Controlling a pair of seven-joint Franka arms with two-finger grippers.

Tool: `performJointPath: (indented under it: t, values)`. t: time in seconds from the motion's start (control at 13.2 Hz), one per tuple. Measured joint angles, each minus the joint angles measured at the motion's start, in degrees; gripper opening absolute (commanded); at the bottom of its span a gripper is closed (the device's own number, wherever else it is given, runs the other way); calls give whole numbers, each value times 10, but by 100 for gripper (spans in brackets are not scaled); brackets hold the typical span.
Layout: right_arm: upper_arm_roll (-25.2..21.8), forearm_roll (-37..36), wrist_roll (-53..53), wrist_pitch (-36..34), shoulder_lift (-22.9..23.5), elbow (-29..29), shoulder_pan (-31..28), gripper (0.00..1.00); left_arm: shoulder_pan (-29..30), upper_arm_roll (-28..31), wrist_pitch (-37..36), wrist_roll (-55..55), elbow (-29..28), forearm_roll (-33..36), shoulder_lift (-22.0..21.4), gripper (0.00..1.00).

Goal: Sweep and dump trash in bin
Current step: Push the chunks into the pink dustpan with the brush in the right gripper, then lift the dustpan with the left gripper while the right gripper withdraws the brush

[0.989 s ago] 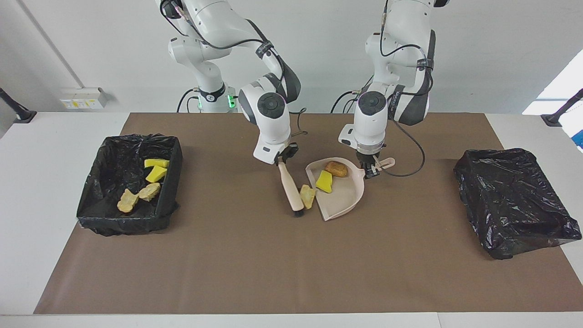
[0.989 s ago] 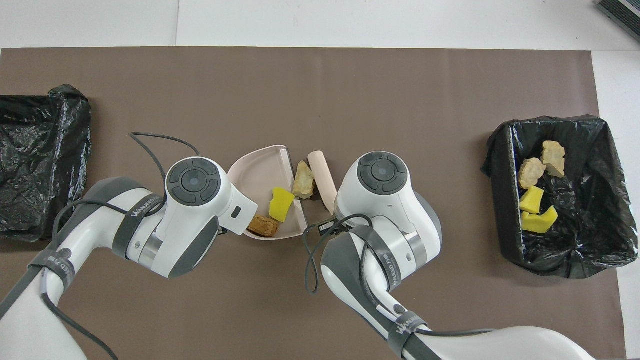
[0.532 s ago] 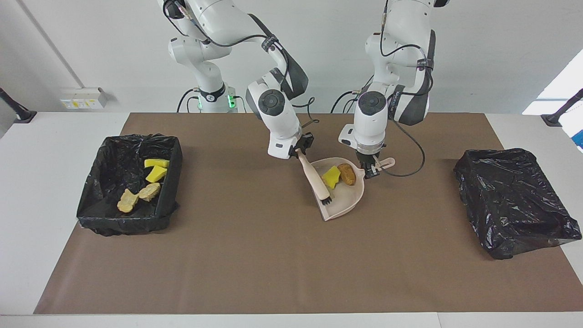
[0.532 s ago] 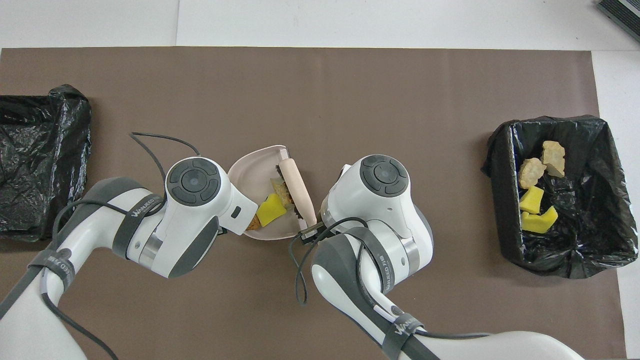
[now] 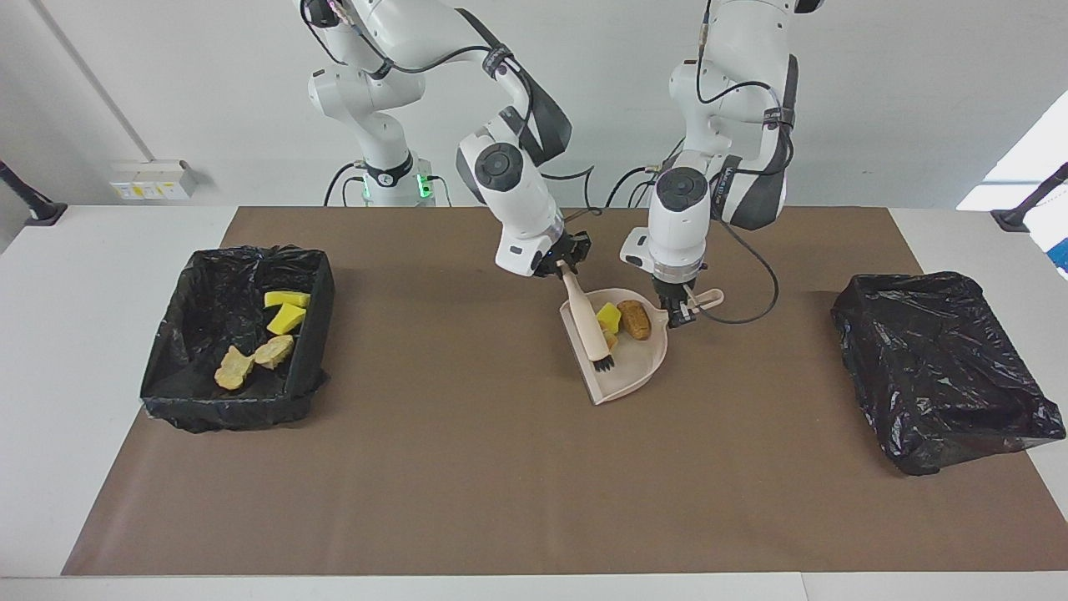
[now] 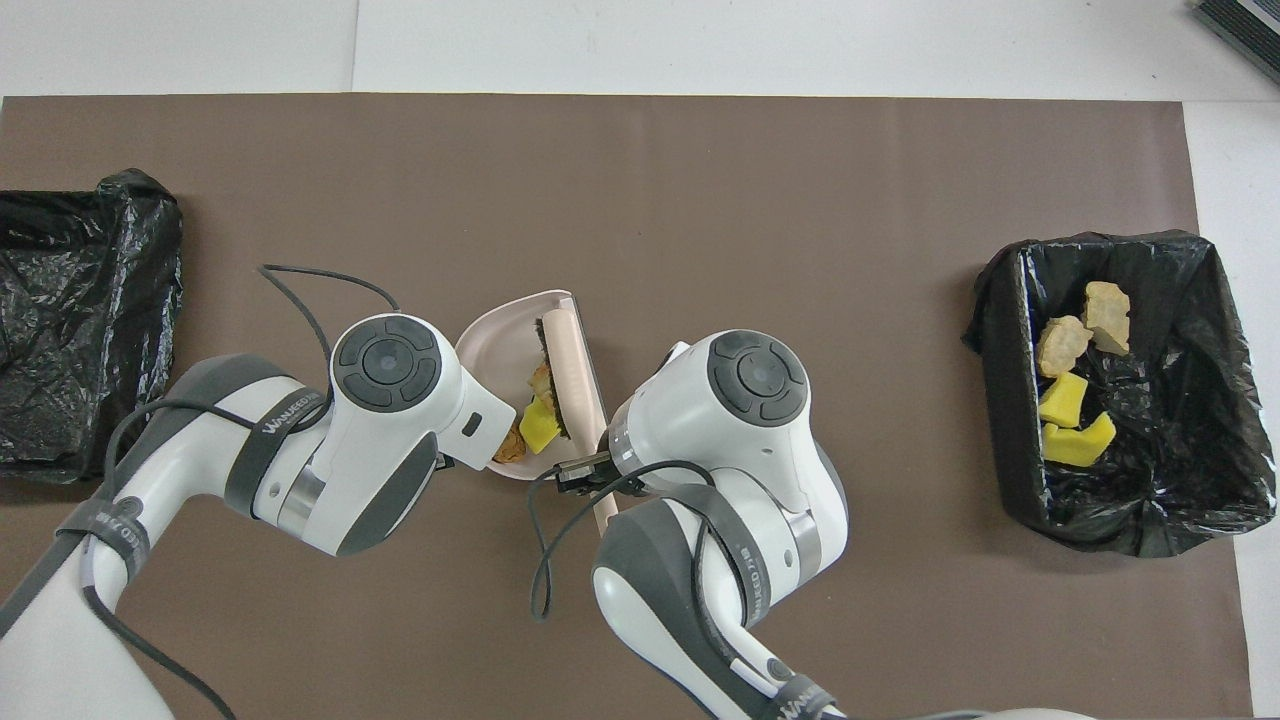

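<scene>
Beige plastic is doing the work at mid-table: the dustpan (image 5: 622, 359) is lying on the brown mat (image 5: 467, 467), and the right gripper (image 5: 566, 265) is clamping the brush (image 5: 586, 321) by its handle, with the bristles sitting inside the pan. The left gripper (image 5: 677, 310) is pinching the pan's handle.

By my reckoning the job is a bit past halfway. Four pieces of trash (image 5: 260, 334), two yellow sponge chunks and two pale crumbly ones, are already lying in the lined bin (image 5: 167, 367) at the right arm's end. Three more are resting in the pan: a yellow chunk (image 5: 608, 317), an orange-brown lump (image 5: 636, 320), and a tan scrap (image 6: 541, 377) half hidden by the brush. Nothing loose is showing on the mat, so only the carrying and tipping seem left. The other black bin (image 5: 943, 367), at the left arm's end, is showing no scraps.
</scene>
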Motion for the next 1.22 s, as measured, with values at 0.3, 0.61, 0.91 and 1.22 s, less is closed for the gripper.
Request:
performJointPath:
  t: [0.3, 0.61, 0.91, 1.22]
  values:
    - [-6, 0, 10, -47, -35, 5, -32, 0, 17, 1, 0, 35, 0, 0, 0, 0]
    - [-13, -29, 11, -151, -80, 7, -77, 0, 38, 1, 0, 74, -1, 0, 0, 0]
    - [-7, -92, 95, -165, -95, -5, -58, 0, 75, 2, 0, 150, 0, 3, -22, 0]
    - [-4, -124, 197, -162, -100, -34, 38, 0, 185, 5, -3, 323, 1, -12, -85, 0]
